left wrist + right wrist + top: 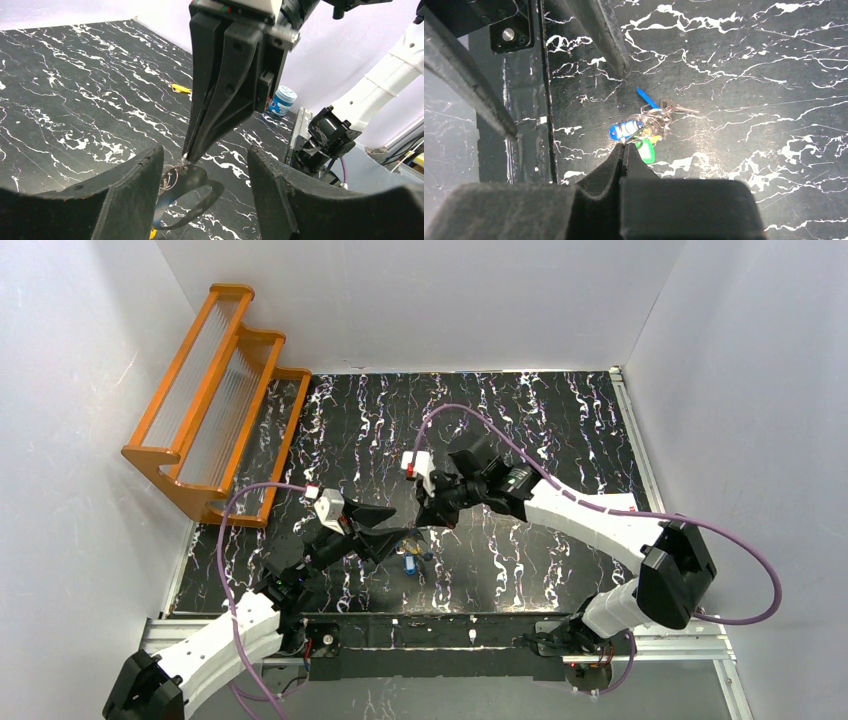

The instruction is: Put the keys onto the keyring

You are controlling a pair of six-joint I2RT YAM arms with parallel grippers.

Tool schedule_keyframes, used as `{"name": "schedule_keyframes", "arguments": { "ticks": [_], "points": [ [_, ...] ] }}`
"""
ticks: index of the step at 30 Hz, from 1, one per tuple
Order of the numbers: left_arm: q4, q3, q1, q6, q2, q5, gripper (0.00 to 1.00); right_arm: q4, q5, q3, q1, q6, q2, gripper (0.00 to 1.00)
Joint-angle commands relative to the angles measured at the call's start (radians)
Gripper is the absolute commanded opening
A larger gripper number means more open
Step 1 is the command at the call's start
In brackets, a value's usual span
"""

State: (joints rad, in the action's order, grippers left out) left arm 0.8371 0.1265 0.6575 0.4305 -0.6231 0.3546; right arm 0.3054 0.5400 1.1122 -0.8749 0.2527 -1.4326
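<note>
Right claw (624, 146): tips pressed together, apparently nipping the thin metal loop of the keyring (171, 176); bunch hanging directly below the tips, well above the marbled black table top.

Left claw (205, 152): spread wide, holding nothing, one finger either side of the right claw's tips and the bunch.

Keys (644, 135): clustered at the right claw's tips; green-headed key (647, 151) touching them on one side, blue-headed key (620, 131) just beyond, bare silver blade (679, 107) pointing away.

Small yellow item (180, 89): probably a stray key, well beyond the right claw, apart from the bunch.

Hazards, judged:
- Thin loop slipping from narrow tips, for want of grip area; bunch dropping.
- Left claw closing on the right fingers rather than on a key, for want of room.
- Tangled keys hiding the loop's split.
- Yellow item left unthreaded.
</note>
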Motion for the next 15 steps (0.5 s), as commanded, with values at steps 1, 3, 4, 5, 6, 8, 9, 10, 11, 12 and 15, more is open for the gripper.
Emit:
{"name": "schedule_keyframes", "arguments": {
  "ticks": [1, 3, 4, 5, 6, 8, 9, 10, 11, 12, 15],
  "points": [
    [-0.014, 0.037, 0.0, -0.035, 0.009, -0.02, 0.61, 0.117, -0.21, 0.07, -0.05, 0.087, -0.034, 0.01],
    [-0.03, 0.038, 0.0, -0.041, 0.017, -0.029, 0.62, 0.124, -0.228, 0.078, -0.051, 0.085, -0.044, 0.01],
    [-0.04, 0.038, 0.001, -0.046, 0.021, -0.035, 0.63, 0.117, -0.226, 0.076, -0.051, 0.084, -0.044, 0.01],
    [-0.051, 0.038, 0.0, -0.049, 0.03, -0.041, 0.63, 0.105, -0.218, 0.072, -0.052, 0.083, -0.041, 0.01],
    [-0.065, 0.039, 0.001, -0.053, 0.037, -0.051, 0.63, 0.089, -0.206, 0.067, -0.052, 0.079, -0.036, 0.01],
    [-0.104, 0.042, 0.0, -0.063, 0.057, -0.074, 0.64, 0.05, -0.182, 0.05, -0.05, 0.071, -0.024, 0.01],
    [-0.125, 0.044, 0.001, -0.071, 0.067, -0.085, 0.65, 0.032, -0.168, 0.042, -0.051, 0.068, -0.017, 0.01],
    [-0.145, 0.045, 0.001, -0.08, 0.078, -0.096, 0.65, 0.012, -0.156, 0.034, -0.051, 0.064, -0.012, 0.01],
    [-0.165, 0.045, 0.001, -0.083, 0.09, -0.118, 0.65, -0.012, -0.142, 0.023, -0.05, 0.061, -0.005, 0.01],
    [-0.182, 0.045, 0.0, -0.085, 0.102, -0.134, 0.65, -0.039, -0.123, 0.009, -0.049, 0.057, -0.002, 0.01],
    [-0.225, 0.042, 0.001, -0.092, 0.136, -0.168, 0.65, -0.128, -0.052, -0.033, -0.04, 0.028, 0.013, 0.01]
  ]
}}
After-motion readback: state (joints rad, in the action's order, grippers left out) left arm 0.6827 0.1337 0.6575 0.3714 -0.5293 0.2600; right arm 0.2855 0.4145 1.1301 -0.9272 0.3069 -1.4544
